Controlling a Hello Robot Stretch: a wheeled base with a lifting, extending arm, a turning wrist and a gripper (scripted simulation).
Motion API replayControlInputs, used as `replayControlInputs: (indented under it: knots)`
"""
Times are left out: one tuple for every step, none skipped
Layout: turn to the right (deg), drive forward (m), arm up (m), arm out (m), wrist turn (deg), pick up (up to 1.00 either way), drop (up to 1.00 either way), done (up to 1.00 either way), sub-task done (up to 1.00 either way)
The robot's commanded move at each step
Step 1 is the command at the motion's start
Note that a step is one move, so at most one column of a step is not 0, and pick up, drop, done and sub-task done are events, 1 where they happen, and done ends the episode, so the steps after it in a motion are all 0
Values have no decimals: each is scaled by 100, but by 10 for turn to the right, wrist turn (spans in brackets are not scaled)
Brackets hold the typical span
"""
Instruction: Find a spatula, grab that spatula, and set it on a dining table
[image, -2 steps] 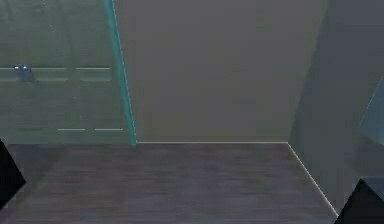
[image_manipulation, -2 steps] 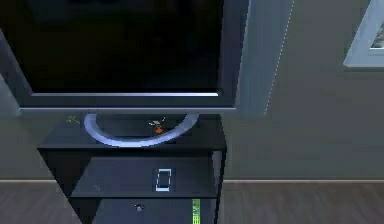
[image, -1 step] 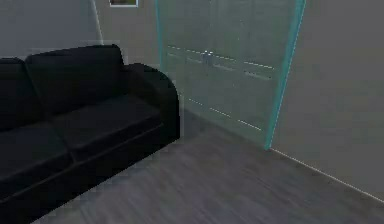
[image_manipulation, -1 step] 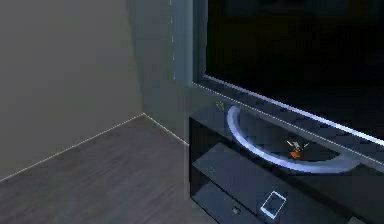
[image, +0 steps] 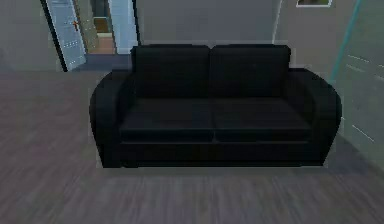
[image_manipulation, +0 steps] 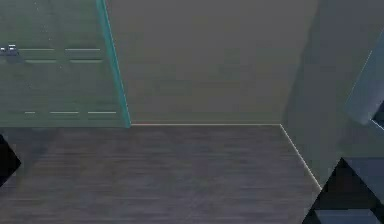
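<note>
While looking fwd, dead ahead: black sofa (image: 215, 105), two seat cushions, two back cushions, fat rounded arms. Sits square on grey plank floor (image: 60, 190), back close to grey wall (image: 200, 20). Up at fwd view's left, pale door (image: 62, 30) w/ panels, swung open, and lit doorway (image: 100, 22) just beside it. At top right, bottom edge of a framed pic (image: 313, 4) on that wall, too cropped to make out. Along fwd view's right edge, teal door (image: 366, 60), near sofa's arm but apart from it.

Over to arm side view: teal-edged door (image_manipulation: 55, 70) taking up left part, panelled, w/ small handle (image_manipulation: 8, 48) at far left edge. Just beside it, plain olive wall (image_manipulation: 200, 60) running across to a corner, then side wall (image_manipulation: 330, 90) coming back along right. Dark planks below, pale skirting (image_manipulation: 200, 125) along foot of olive wall. Black sliver (image_manipulation: 4, 160) at bottom left, dark blocky shape (image_manipulation: 350, 195) at bottom right. Can't tell what either is.

Gripper's jaws: can't tell how standing. Spatula: can't tell where from these views.
</note>
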Motion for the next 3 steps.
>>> replayControlInputs:
  knots:
    - [-450,0,0,0,0,0,0,0,0]
    - [-90,0,0,0,0,0,0,0,0]
    - [0,100,0,0,0,0,0,0,0]
